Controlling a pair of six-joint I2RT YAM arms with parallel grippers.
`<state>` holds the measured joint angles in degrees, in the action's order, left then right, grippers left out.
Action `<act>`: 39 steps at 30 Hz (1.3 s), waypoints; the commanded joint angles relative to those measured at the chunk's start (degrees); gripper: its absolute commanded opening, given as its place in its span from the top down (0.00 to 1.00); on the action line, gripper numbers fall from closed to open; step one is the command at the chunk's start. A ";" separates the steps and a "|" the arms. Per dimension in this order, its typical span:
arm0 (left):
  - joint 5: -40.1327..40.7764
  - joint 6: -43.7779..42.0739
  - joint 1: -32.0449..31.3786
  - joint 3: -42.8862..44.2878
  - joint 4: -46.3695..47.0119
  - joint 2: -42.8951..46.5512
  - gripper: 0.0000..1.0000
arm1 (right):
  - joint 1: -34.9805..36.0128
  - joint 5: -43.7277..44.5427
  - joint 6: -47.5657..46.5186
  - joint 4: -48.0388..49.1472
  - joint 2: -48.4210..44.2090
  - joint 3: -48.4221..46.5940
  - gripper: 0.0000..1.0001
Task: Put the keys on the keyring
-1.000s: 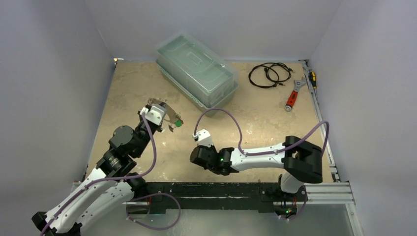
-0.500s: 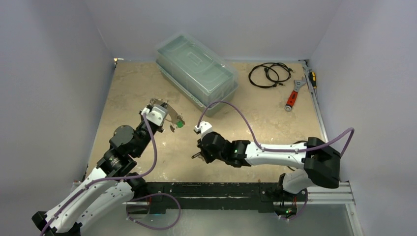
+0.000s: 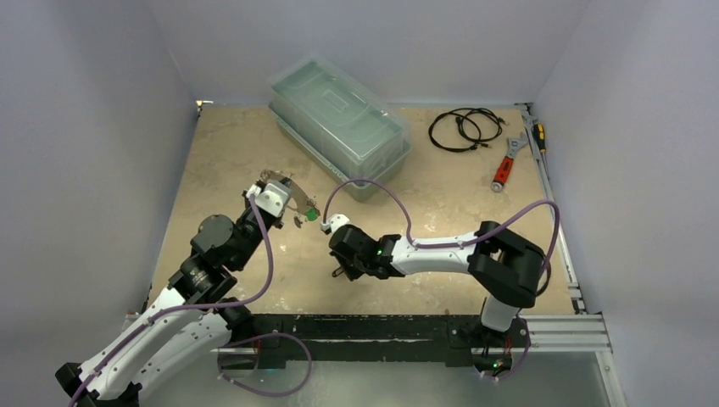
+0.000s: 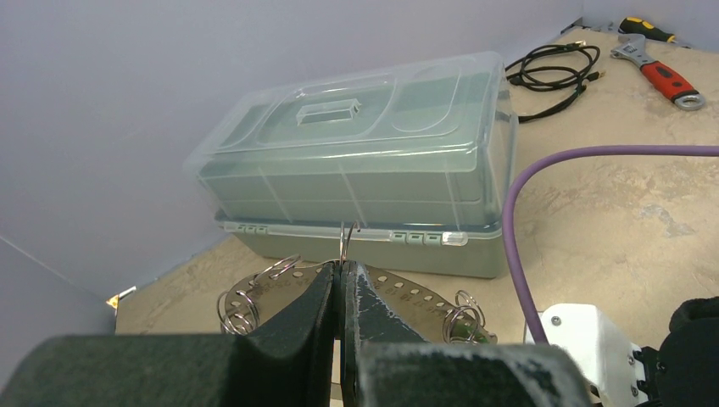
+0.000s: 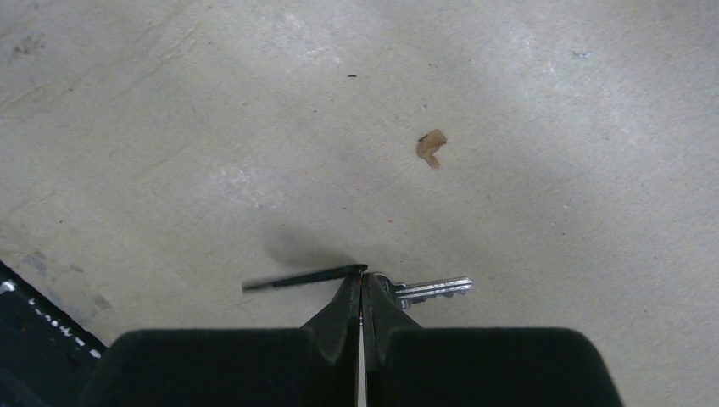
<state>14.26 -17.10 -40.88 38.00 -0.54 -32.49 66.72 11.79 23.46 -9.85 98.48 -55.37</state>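
My left gripper (image 4: 342,270) is shut on the keyring (image 4: 424,297), a flat silver plate with holes along its rim, and holds it above the table. Wire split rings hang at its left (image 4: 240,309) and right (image 4: 462,315) ends. In the top view a green-headed key (image 3: 312,214) hangs from the keyring (image 3: 281,181). My right gripper (image 5: 363,276) is shut on a key. Its silver blade (image 5: 434,290) sticks out to the right, and a thin black piece (image 5: 297,277) sticks out to the left. The key's head is hidden between the fingers. In the top view the right gripper (image 3: 339,273) is low, just right of the keyring.
A clear-lidded plastic box (image 3: 339,127) stands at the back centre, close behind the keyring. A coiled black cable (image 3: 462,129), a red-handled wrench (image 3: 504,168) and a screwdriver (image 3: 537,134) lie at the back right. My purple cable (image 3: 373,191) arches over the middle.
My right arm has shifted its wrist left, towards the keyring, with the key still held. The left arm and the keyring have hardly moved.
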 commanded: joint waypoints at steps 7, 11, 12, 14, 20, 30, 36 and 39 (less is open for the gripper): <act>-0.73 -0.04 0.32 0.76 2.91 0.06 1.00 | -0.53 -1.06 -2.71 0.55 -0.40 -2.72 0.79; -0.73 -0.10 0.35 0.77 2.91 0.11 1.00 | -0.97 -0.45 -2.81 0.71 -3.04 -1.91 0.66; -0.79 -0.01 0.32 0.76 2.91 0.10 1.00 | -0.98 -0.67 -2.81 1.04 -3.82 -1.47 0.65; -0.76 -0.05 0.37 0.76 2.91 0.06 1.00 | -0.98 -1.61 -2.79 2.02 -5.27 -0.17 0.64; -0.81 0.00 0.40 0.82 2.91 0.06 1.00 | -1.85 -2.62 -2.23 4.76 -7.96 4.02 0.59; -0.76 -0.04 0.43 0.78 2.84 -0.02 1.00 | -7.03 -14.50 -0.41 14.55 -8.21 10.13 0.59; -0.90 -0.06 0.42 0.80 2.82 0.01 1.00 | -9.02 -19.47 -0.12 18.23 -7.61 12.19 0.61; -0.83 -0.06 0.38 0.77 2.82 0.06 1.00 | -9.32 -20.40 -0.04 18.99 -6.87 12.26 0.63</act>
<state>13.80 -17.10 -40.88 38.00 -0.58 -32.77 57.71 -4.64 22.96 4.40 91.13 -43.53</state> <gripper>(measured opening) 0.019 0.382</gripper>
